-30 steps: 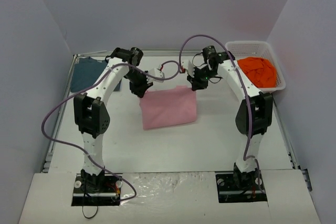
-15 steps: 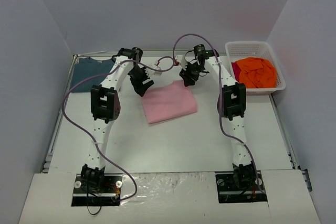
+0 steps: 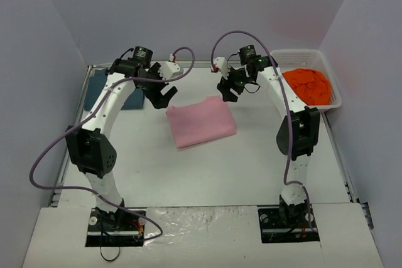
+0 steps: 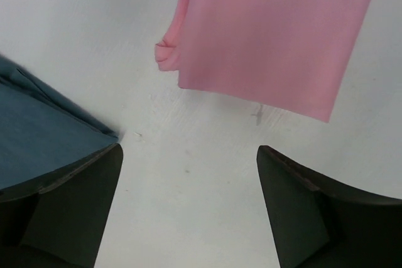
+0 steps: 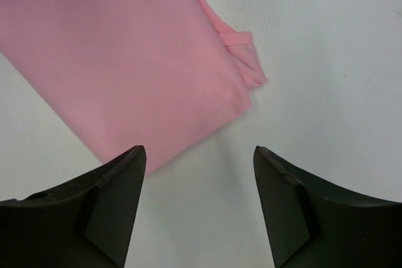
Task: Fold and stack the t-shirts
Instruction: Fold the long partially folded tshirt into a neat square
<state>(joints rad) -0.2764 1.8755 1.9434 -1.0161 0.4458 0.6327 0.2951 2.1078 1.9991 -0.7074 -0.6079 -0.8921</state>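
A light pink t-shirt (image 3: 201, 122) lies folded into a flat rectangle in the middle of the table (image 3: 207, 167); it also fills the upper part of the left wrist view (image 4: 270, 36) and the right wrist view (image 5: 125, 48). My left gripper (image 3: 161, 94) hovers open just past the shirt's far left corner, nothing between its fingers. Beyond the far right corner my right gripper (image 3: 228, 88) is open and empty too. A dark teal-blue t-shirt (image 3: 108, 89) lies folded at the far left (image 4: 38, 136). An orange t-shirt (image 3: 306, 85) is bunched in the basket.
The white mesh basket (image 3: 326, 64) stands at the far right corner against the wall. Grey walls close in the table on three sides. Purple cables loop over both arms.
Both grippers have opened, let go of the pink shirt's far edge and drawn back from it. The left arm has swung left toward the teal-blue shirt. The pink shirt now lies flat.
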